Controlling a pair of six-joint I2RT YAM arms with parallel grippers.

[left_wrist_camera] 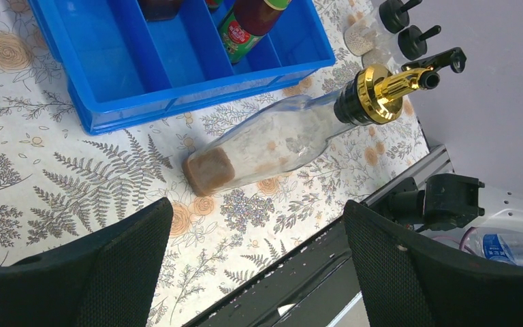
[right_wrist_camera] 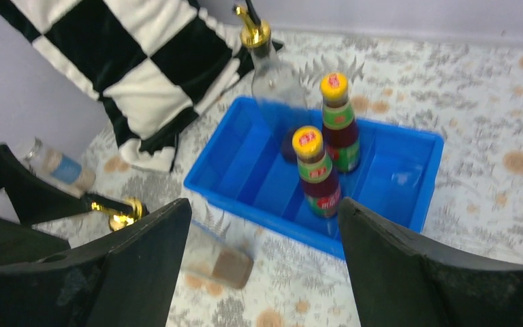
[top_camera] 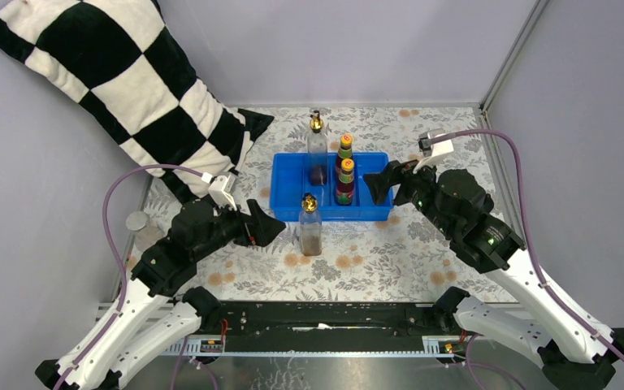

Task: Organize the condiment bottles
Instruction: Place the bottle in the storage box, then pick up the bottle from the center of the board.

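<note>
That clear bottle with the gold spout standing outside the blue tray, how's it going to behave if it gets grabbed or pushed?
The gold-spouted bottle looks tall and narrow, so a push near the neck would probably tip it. It is mostly empty, brown only at its base, so it is likely light. Its smooth clear wall may be slippery.

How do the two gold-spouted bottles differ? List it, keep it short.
The rear gold-spouted bottle stands inside the blue tray; the front gold-spouted bottle stands on the table, just outside the tray's near wall. The rear one has two orange-capped bottles beside it in the tray; the front one stands alone. Both are upright and clear, with a brown layer at the bottom.
</note>
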